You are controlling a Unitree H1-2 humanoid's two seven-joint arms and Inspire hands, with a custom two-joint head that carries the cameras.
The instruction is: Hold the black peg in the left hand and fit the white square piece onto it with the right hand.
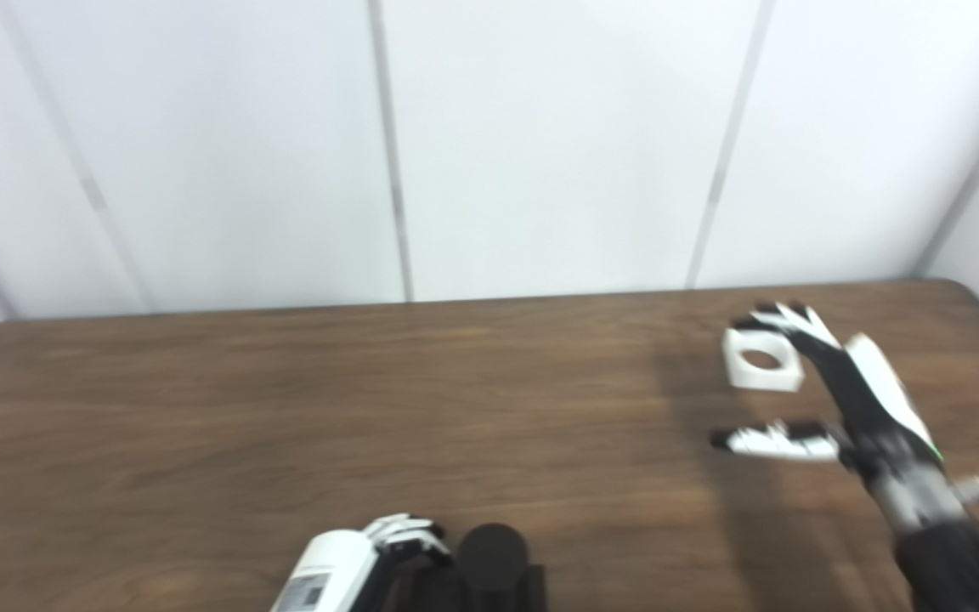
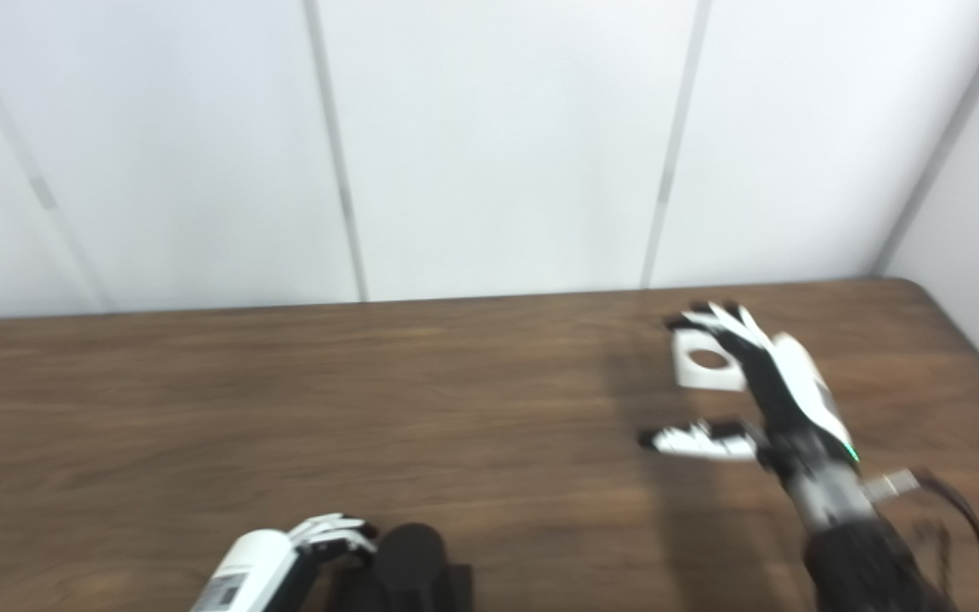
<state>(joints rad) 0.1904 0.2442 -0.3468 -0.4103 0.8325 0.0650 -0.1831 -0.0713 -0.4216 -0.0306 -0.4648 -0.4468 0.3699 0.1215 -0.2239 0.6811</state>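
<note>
Writing on the left hand's wrist label was too blurred for us to read; its fingers curled beside the upright black peg. Far right of the peg, we saw the white square piece lying flat, hole upward, under the spread fingers of the empty right hand.

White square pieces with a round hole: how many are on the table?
1. The white square piece lies on the far right of the table, under the fingers of the open right hand. None seems hidden.

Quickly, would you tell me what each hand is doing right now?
Left hand: beside the black peg; grip cannot be told.
Right hand: open, holding nothing.
</note>
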